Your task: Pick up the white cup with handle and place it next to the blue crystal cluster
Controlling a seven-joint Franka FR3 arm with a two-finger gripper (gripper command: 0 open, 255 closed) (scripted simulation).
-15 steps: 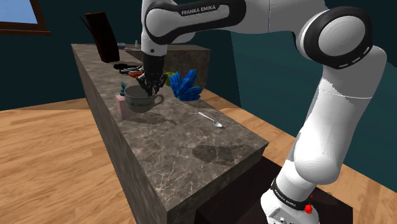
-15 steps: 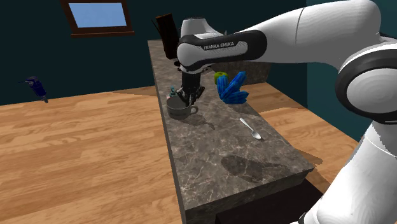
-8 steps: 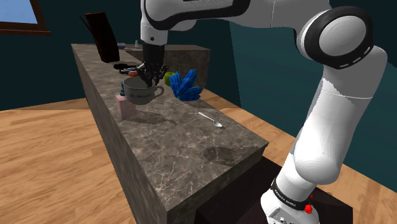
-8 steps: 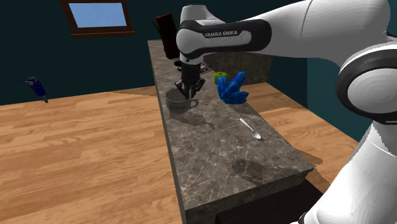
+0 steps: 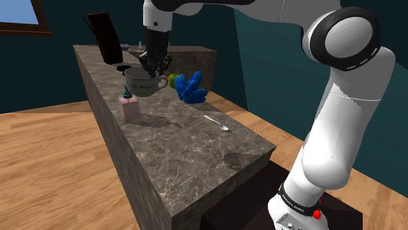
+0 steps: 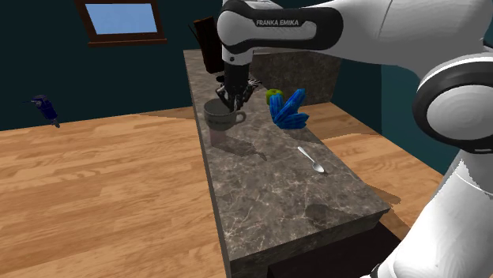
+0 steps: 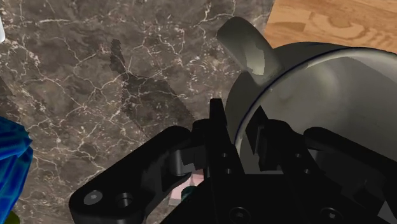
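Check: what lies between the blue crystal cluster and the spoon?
Only bare countertop separates the crystal cluster and the spoon, in both exterior views.

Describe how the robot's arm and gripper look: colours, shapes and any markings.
The arm is made of rounded glossy white shells linked by dark joints edged with dashed white marks. A dark band bears white FRANKA EMIKA lettering. The gripper is all black, with two fingers. A small red spot sits near the arm's foot.
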